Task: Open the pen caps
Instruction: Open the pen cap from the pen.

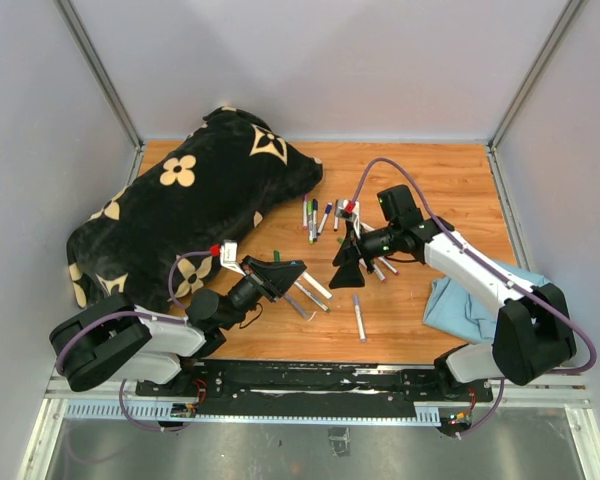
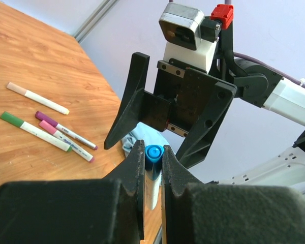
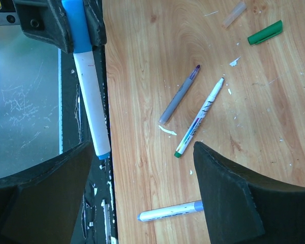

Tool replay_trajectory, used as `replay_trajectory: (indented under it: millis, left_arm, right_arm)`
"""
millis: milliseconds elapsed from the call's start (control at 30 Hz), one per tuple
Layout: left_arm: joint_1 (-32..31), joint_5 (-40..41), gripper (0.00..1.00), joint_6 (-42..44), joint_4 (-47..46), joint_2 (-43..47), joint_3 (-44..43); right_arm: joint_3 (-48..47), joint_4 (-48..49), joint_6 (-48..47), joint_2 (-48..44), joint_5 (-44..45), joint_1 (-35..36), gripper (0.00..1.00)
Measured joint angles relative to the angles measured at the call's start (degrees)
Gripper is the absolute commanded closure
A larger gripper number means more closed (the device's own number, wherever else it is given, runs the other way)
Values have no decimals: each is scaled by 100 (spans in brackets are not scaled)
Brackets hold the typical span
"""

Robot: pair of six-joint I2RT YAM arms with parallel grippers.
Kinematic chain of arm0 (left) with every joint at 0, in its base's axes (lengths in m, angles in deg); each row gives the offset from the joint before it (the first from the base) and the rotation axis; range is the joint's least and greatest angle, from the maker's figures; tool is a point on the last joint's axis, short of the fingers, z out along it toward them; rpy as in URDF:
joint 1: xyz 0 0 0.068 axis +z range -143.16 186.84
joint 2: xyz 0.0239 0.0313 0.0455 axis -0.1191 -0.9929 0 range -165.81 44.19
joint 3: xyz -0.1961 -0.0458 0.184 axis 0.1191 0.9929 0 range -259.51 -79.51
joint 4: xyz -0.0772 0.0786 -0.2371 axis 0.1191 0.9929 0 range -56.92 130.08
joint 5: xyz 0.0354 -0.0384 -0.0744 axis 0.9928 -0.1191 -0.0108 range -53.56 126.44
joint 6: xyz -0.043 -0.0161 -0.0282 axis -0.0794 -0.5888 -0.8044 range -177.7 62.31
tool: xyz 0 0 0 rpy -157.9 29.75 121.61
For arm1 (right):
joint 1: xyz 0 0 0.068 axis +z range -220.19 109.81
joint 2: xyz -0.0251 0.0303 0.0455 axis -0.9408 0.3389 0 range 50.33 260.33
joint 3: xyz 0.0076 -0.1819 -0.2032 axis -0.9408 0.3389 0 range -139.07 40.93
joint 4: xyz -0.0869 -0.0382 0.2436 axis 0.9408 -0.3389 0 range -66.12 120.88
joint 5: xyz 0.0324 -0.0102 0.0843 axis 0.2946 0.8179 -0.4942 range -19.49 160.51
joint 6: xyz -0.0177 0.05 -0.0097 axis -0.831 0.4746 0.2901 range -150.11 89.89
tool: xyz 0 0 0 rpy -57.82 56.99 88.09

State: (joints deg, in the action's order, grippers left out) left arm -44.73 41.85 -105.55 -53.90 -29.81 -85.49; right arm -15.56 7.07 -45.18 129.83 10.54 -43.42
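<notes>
Between the left gripper's (image 2: 152,147) fingers (image 2: 137,175), clamps a white marker (image 3: 89,101), blue pen cap (image 3: 75,25) poking beyond the tips, just short of the right gripper (image 3: 142,150), spread wide.

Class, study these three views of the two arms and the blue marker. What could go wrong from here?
1. The left gripper clamps the marker by its blue end only. The long white barrel sticks out free, so a pull may swivel or slip it.
2. The right gripper stands wide open with the barrel tip close to one finger, so closing could knock the marker askew.
3. The marker hangs over the edge of the table, so a dropped part could fall off the wood.
</notes>
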Motion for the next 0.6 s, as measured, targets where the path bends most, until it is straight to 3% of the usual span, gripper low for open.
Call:
replay_trajectory:
  millis: [600]
  left_arm:
    - [0,31,100,-212,-42,-417,-13]
  right_arm:
    - [142,481,584,0,608,304,22]
